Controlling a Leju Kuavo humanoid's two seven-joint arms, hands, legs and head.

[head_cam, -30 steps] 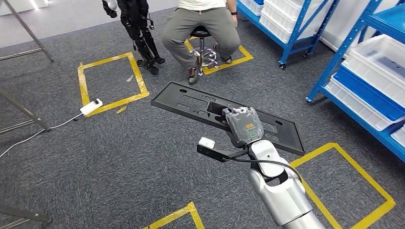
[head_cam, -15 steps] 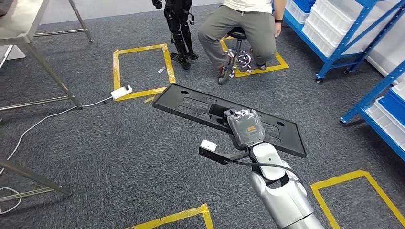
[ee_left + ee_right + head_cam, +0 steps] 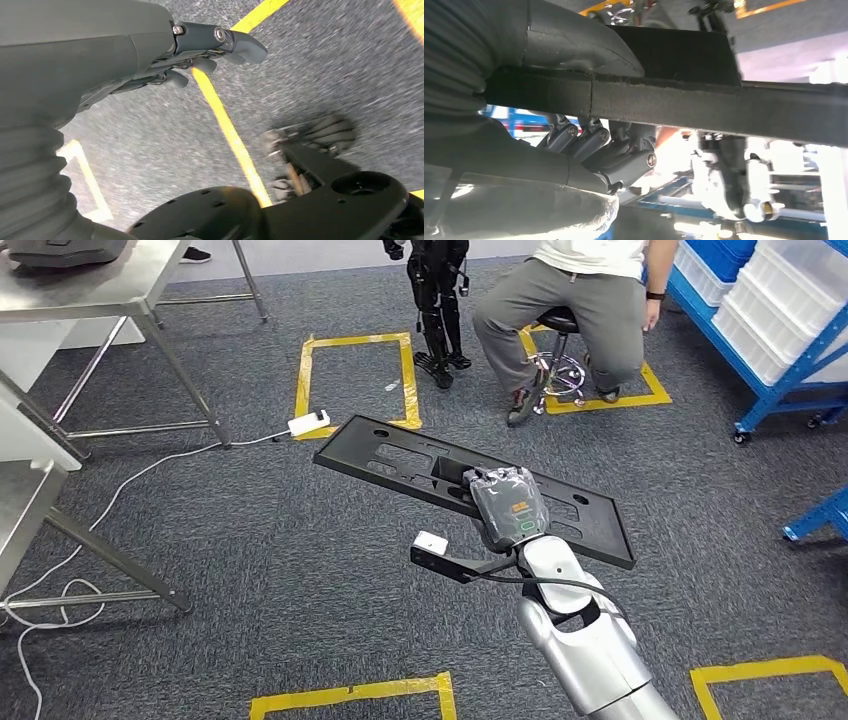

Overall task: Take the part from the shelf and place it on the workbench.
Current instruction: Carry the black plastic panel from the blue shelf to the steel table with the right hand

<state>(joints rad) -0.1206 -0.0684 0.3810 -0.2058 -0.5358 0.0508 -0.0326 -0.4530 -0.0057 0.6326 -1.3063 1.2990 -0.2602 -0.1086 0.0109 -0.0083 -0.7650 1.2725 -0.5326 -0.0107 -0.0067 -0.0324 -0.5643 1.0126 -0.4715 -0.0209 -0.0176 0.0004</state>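
Observation:
The part (image 3: 400, 455) is a long flat black panel with cut-outs, held level above the grey carpet. My right hand (image 3: 510, 505), wrapped in clear plastic, grips it near the middle of its near edge. In the right wrist view the thumb (image 3: 574, 45) lies on one face of the panel's edge (image 3: 684, 102) and the fingers (image 3: 594, 145) clamp the other face. My left hand (image 3: 200, 55) hangs over the carpet and a yellow tape line, holding nothing. The metal workbench (image 3: 80, 285) stands at the far left.
A second metal table (image 3: 20, 500) is at the left edge, with cables on the floor. A person (image 3: 580, 310) sits on a stool ahead, beside a small black humanoid (image 3: 435, 290). Blue shelving (image 3: 760, 320) with white bins stands at right. A white power strip (image 3: 308, 424) lies by a taped square.
The camera has turned left: the shelves slid toward the right edge and the metal tables came into view at left. My right hand keeps its grip on the panel.

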